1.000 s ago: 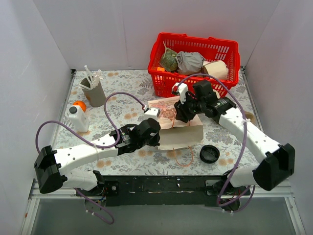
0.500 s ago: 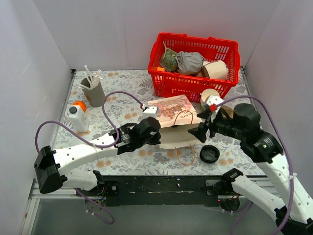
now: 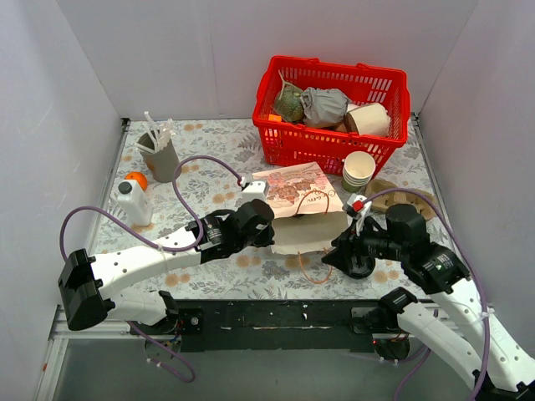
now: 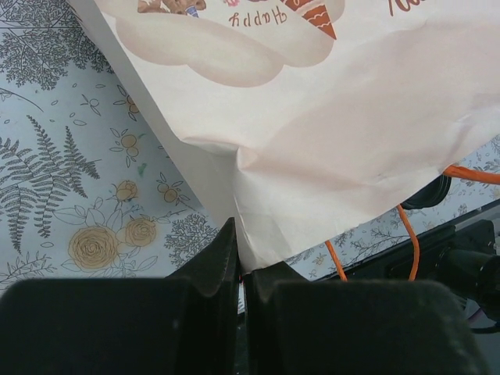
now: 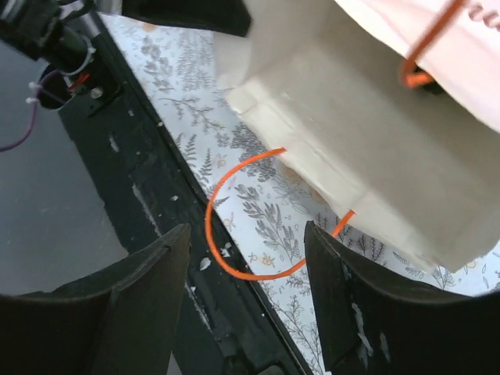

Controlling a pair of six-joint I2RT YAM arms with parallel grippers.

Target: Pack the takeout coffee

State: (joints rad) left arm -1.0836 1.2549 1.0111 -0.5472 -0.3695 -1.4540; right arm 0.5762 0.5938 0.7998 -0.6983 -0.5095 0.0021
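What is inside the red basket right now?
The red basket holds a mottled green object, a crumpled grey bundle and a tan cylinder lying on its side. Whatever lies beneath them is covered.

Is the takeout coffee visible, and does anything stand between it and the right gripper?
The takeout coffee's black top shows in the top view. The paper bag, pinched by the left gripper, does not stand between it and the right gripper.

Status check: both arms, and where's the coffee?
Left fingers shut on paper bag edge. Right fingers open, empty, at black-topped takeout coffee. Takeout coffee in sight.
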